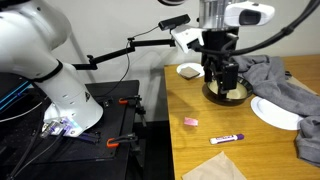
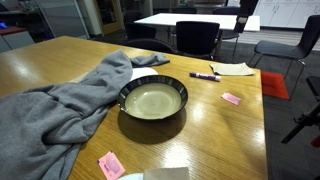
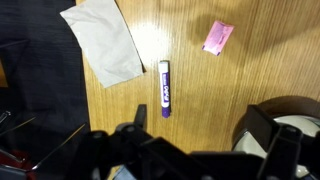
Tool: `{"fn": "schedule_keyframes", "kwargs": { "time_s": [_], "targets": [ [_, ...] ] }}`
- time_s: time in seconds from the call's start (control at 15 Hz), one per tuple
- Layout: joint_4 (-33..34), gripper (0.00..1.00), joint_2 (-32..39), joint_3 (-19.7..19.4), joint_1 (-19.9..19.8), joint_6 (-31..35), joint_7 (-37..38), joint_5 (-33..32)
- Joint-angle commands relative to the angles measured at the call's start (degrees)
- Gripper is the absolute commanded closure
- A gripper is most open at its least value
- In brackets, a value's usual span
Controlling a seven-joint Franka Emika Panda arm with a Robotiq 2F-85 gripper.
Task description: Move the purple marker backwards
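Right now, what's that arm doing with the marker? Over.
Gripper above the bowl, open or shut unclear. Purple marker flat on the table, untouched. Paper and pink piece nearby, not touching it.

arm (image 1: 40, 45): white, fat and round, with smooth shiny shells.
base (image 1: 78, 108): white, wider at the bottom, on the left of the exterior view.
cables (image 1: 18, 100): thin blue and dark wires just beside the base.
wrist (image 1: 240, 12): white, with a dark ring round it.
gripper (image 1: 222, 88): black and blocky; in the wrist view it is a dark blur along the near edge.
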Motion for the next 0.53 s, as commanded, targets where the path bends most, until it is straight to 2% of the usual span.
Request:
{"fn": "schedule_keyframes", "kwargs": {
  "time_s": [0.0, 0.47],
  "targets": [
    [3.5, 0.0, 5.2, -1.6, -1.0, 1.9, -4.8, -0.6],
    [5.0, 0.0, 11.1, -3.4, -2.7, 2.0, -12.1, -0.4]
  ]
}}
